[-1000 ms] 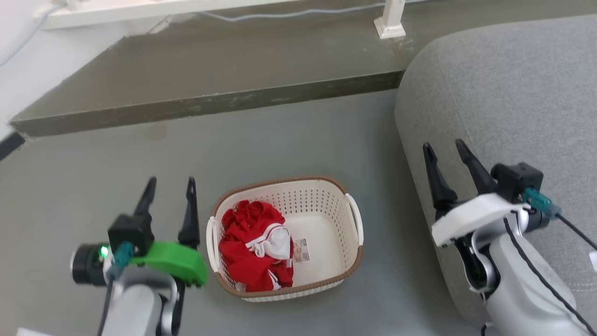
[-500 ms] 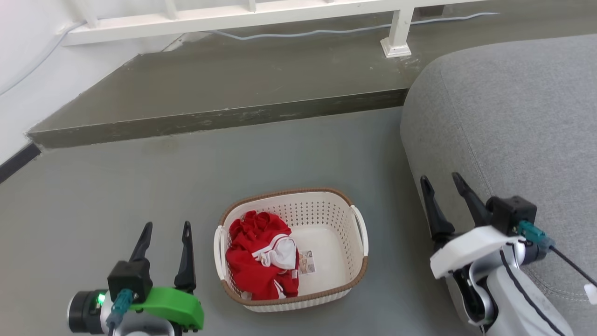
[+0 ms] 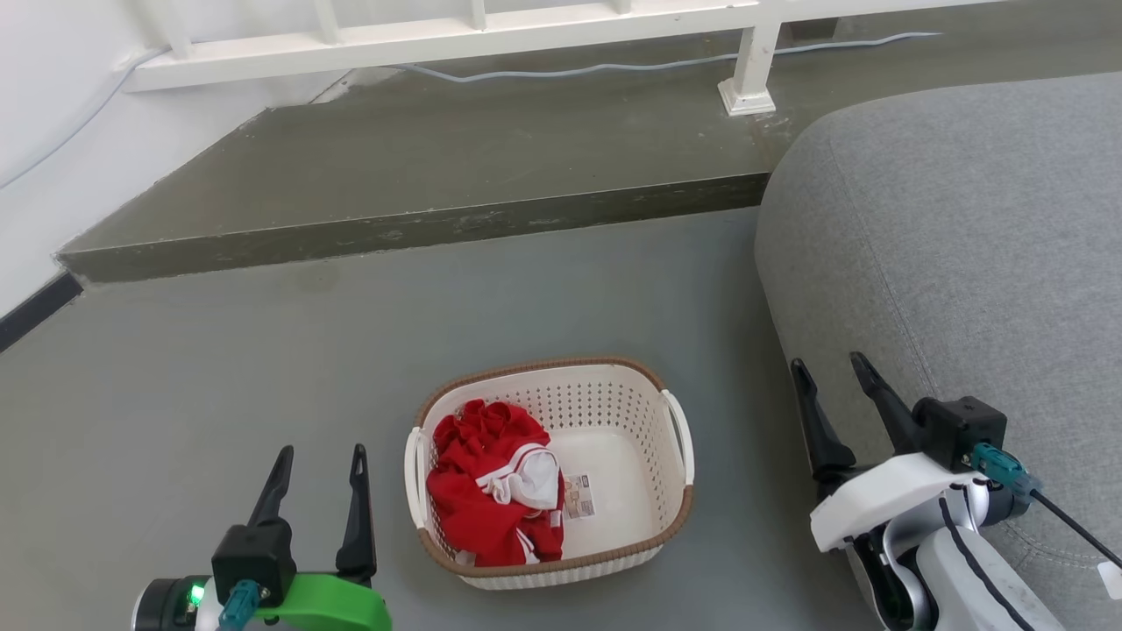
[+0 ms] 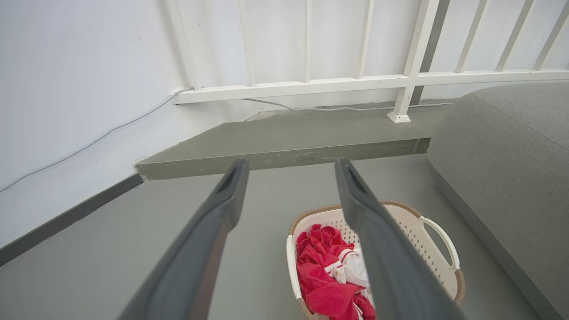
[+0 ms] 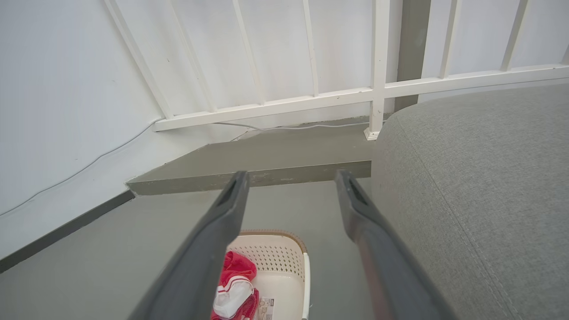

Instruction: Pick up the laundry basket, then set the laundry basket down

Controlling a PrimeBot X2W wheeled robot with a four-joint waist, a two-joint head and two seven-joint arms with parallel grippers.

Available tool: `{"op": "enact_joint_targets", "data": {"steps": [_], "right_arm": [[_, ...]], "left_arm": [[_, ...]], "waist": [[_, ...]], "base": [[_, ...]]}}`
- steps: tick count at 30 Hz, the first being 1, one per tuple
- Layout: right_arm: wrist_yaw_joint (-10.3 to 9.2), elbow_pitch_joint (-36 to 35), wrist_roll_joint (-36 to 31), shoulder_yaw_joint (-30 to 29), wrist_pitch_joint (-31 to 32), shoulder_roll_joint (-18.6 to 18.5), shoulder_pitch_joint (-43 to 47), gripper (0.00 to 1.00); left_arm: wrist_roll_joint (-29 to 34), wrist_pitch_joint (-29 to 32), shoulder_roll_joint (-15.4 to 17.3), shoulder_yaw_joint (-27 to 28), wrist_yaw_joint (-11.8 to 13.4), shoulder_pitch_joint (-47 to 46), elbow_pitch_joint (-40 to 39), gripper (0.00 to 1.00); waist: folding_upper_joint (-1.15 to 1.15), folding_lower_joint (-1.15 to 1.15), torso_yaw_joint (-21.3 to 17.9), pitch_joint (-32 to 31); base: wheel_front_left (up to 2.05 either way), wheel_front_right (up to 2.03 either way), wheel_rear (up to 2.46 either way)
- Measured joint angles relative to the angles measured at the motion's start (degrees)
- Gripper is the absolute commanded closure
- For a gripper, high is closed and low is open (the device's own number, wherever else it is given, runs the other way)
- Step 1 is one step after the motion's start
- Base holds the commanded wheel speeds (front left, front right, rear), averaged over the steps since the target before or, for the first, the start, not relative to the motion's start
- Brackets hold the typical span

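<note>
The laundry basket (image 3: 605, 407) sits on the grey floor (image 3: 263, 377) right in front of me, between my two grippers and touched by neither. My left gripper (image 3: 321, 456) hovers just beside its left handle (image 3: 410, 464), fingers spread apart with nothing between them. My right gripper (image 3: 827, 368) hangs a little farther out from the right handle (image 3: 680, 431), close against the side of the grey sofa (image 3: 947, 245), and its jaws are also parted and empty.

Through my left wrist camera the basket lies low and to the right, with one of my fingers crossing in front of it. Through my right wrist camera it lies at the bottom edge, partly behind my left-hand finger.

A brown woven rim (image 3: 543, 362) runs around the top of the basket. Inside, a crumpled red garment (image 3: 473, 513) with white trim fills the left half. A small label (image 3: 578, 497) lies on the bare bottom just beside it, and the right half holds nothing else.

Beyond the basket the floor runs up to a low, darker step (image 3: 482, 158) that spans the scene. A white railing (image 3: 438, 35) stands along the step's far side, with one post (image 3: 749, 70) planted near the sofa. A pale cable (image 3: 614, 66) trails along the foot of the railing. On my left a white wall (image 3: 53, 96) meets the floor at a dark baseboard (image 3: 35, 307).
</note>
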Motion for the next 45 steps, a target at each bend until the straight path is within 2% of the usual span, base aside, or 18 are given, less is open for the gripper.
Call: {"op": "enact_joint_targets", "data": {"steps": [31, 32, 36, 45], "right_arm": [[0.01, -2.08, -1.55, -1.47, 0.00, 0.34, 1.25, 0.00], [0.02, -1.75, -1.52, -1.45, 0.00, 0.40, 1.28, 1.00], [0.04, 0.25, -1.46, -1.24, 0.09, 1.01, 2.86, 1.00], [0.33, -0.21, 2.38, -1.89, 0.30, 1.32, 3.48, 1.00]], "left_arm": [[1.81, 0.00, -0.74, 0.56, 0.01, 2.13, -3.67, 0.00], [1.75, 0.03, -0.79, 0.46, 0.00, 2.11, -3.37, 1.00], [1.56, 0.25, -1.02, -0.02, 0.00, 2.22, -1.07, 1.00], [-2.34, 0.25, -1.10, -0.80, -0.63, 4.19, -2.40, 1.00]], "waist": [[0.00, 0.00, -0.17, 1.14], [0.00, 0.00, -0.17, 1.14], [0.00, 0.00, -0.17, 1.14], [0.00, 0.00, 0.12, 0.90]], "base": [[0.00, 0.00, 0.00], [0.00, 0.00, 0.00], [0.00, 0.00, 0.00], [0.00, 0.00, 0.00]]}}
